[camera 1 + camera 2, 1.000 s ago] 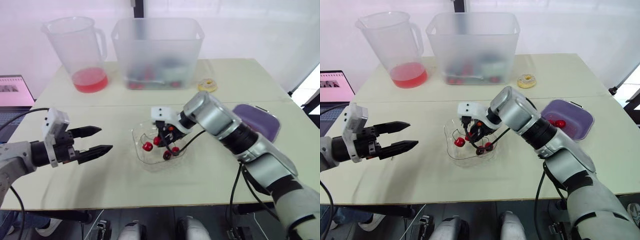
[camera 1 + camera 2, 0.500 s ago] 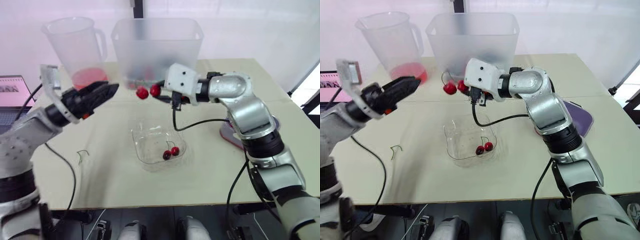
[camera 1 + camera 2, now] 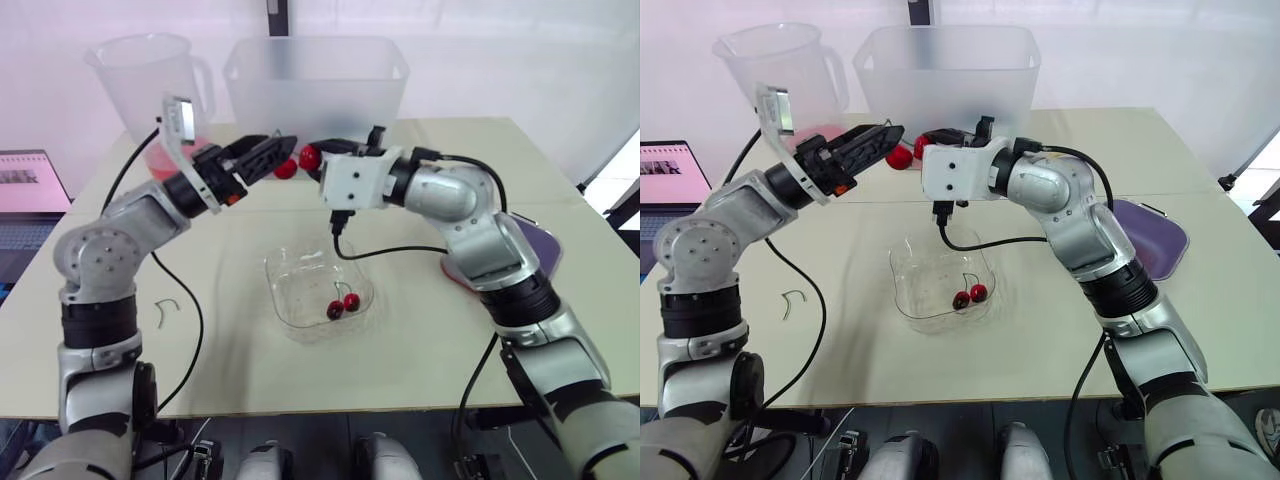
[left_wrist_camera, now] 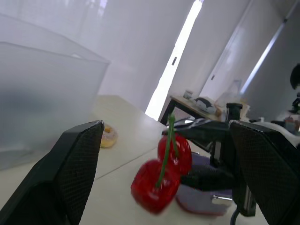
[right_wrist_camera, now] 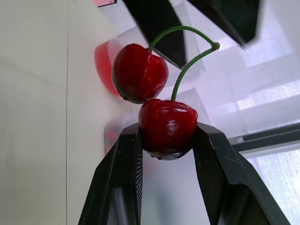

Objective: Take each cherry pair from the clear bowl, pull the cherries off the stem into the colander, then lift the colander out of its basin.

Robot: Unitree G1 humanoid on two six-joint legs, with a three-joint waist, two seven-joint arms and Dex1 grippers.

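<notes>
Status: holding one cherry (image 5: 167,126) of a pair pinched in the right claw (image 3: 322,152), up above and behind the bowl (image 3: 283,300) rather than reaching down inside it as a second ago. Dangling the second cherry (image 5: 139,72) from the shared stem, just beside the held one. Bringing the left claw (image 3: 272,155) up from low at the bowl's left to meet the pair, spreading it wide, one finger (image 4: 70,168) on either side of the fruit and touching neither cherry yet. Leaving one more pair (image 3: 342,305) lying in the bowl and a bare stem (image 3: 165,310) on the table (image 3: 400,370) left of the bowl. Judging from this: passing the pair from the right claw to the left, with the left claw needing to close on the free cherry or the stem before the right one lets go. Risking fruit rolling across the table if pulling here, the colander (image 3: 1160,240) sitting well to the bowl's right; probably needing to carry the pair over there first.
</notes>
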